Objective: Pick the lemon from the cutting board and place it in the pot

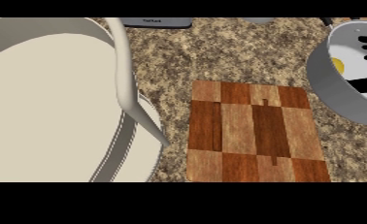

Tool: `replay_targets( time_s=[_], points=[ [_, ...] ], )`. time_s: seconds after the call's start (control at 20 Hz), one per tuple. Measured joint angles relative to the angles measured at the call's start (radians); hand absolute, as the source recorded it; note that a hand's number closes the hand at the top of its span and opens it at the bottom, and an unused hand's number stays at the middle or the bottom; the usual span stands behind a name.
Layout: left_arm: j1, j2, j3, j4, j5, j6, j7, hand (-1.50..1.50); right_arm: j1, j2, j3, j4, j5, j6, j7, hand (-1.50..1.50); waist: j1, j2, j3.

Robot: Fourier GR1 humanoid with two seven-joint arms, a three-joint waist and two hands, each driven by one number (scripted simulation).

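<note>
Speckled granite counter (237, 53) fills the view, and of my hands only part of the right one shows, in the pot, so I cannot tell whether they are released or clenched. Nearest me lies the cutting board (254, 133), flat patchwork wood, nothing on it. Far right stands the grey metal pot (337, 89); the lemon (338, 65) peeks yellow inside it. Left curves a smooth cream basin (64, 106). Judging by this, I should draw back without nudging the pot.

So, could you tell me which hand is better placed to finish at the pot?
The right hand: it is at the pot, beside the lemon inside; no left hand shows.
</note>
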Motion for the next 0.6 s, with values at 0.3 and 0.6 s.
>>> replay_targets(
  time_s=[0.3, 0.6],
  points=[
    [0.006, 0.002, 0.003, 0.002, 0.003, -0.004, -0.016, 0.0, -0.057, -0.007, -0.111, 0.093, -0.144, 0.116, -0.131, -1.5, -0.006, -0.002, 0.001],
    [0.003, 0.002, 0.008, 0.011, -0.002, 0.002, -0.025, 0.0, -0.096, -0.073, -0.233, 0.191, -0.281, 0.239, -0.182, -1.5, -0.012, -0.001, 0.006]
  ],
)
